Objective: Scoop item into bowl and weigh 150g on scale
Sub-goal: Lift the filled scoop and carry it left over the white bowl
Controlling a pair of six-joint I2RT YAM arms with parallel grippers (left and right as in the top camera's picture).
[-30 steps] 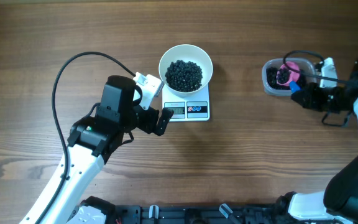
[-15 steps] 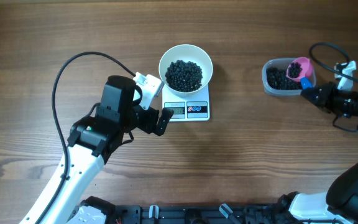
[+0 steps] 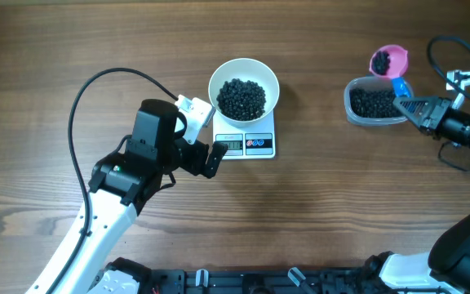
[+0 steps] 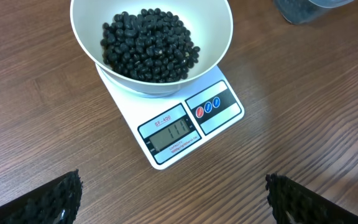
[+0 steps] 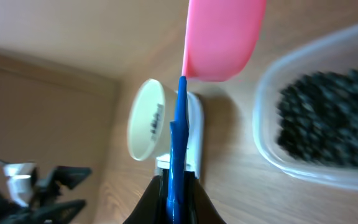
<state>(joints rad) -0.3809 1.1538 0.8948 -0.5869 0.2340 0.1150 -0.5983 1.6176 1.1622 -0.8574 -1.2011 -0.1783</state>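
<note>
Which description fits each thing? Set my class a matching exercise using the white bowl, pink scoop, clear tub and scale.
1 white bowl
2 pink scoop
3 clear tub
4 scale

A on the table, holding black beads
B gripped by its blue handle in the right jaws
C under the bowl, digits on its display
D standing on the scale

Pairs: 1-D, 2-B, 3-A, 4-C

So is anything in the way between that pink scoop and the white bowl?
Nothing visible: only bare table lies between the pink scoop, held in the right gripper, and the white bowl on the scale.
</note>
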